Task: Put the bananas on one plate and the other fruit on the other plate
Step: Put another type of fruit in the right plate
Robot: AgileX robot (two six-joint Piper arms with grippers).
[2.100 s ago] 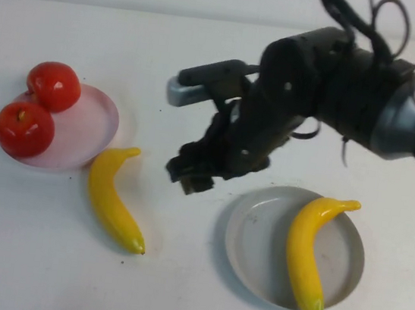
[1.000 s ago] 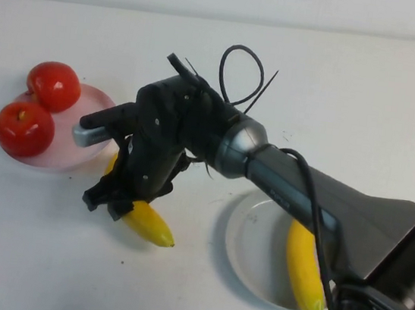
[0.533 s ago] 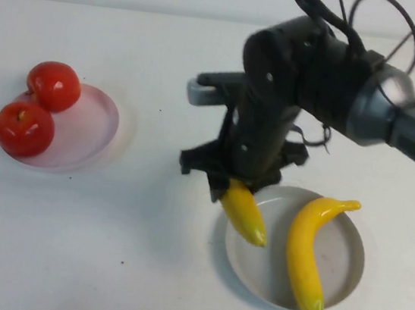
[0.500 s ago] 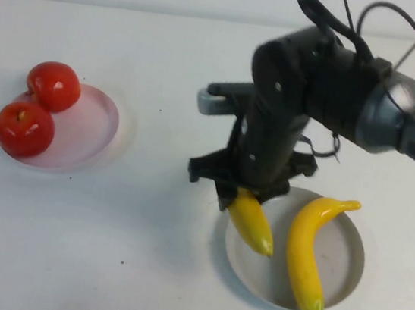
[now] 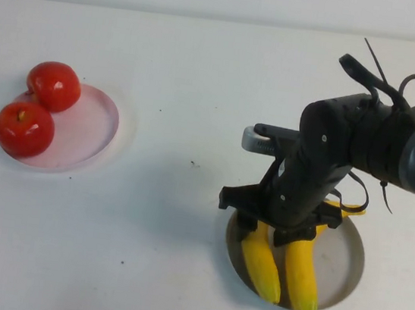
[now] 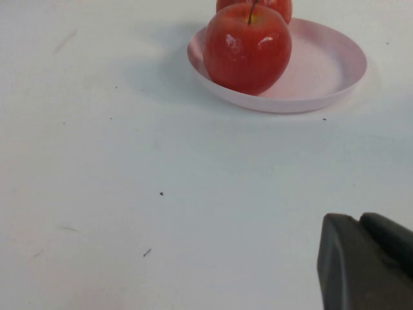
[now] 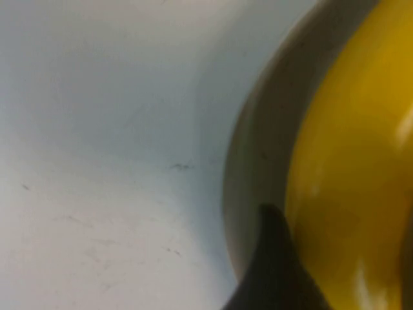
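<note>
Two yellow bananas lie side by side on the grey plate (image 5: 344,259) at the front right: one (image 5: 262,266) reaches out from under my right gripper (image 5: 267,228), the other (image 5: 302,278) is just right of it. My right gripper is low over the plate's left rim and opening around the left banana. In the right wrist view a dark fingertip (image 7: 274,268) is next to that banana (image 7: 348,161) above the plate's rim (image 7: 255,148). Two red apples (image 5: 53,86) (image 5: 24,129) sit on the pink plate (image 5: 92,128) at the left. My left gripper (image 6: 361,223) is shut and empty, near the pink plate (image 6: 322,71).
The white table (image 5: 148,254) lies bare between the two plates. My right arm (image 5: 377,143) with its cables reaches in from the right edge. In the left wrist view one apple (image 6: 247,48) stands in front of the other (image 6: 274,6).
My right gripper took the banana from beside the pink plate, carried it right and lowered it onto the grey plate next to the other banana. Apples have not moved.
</note>
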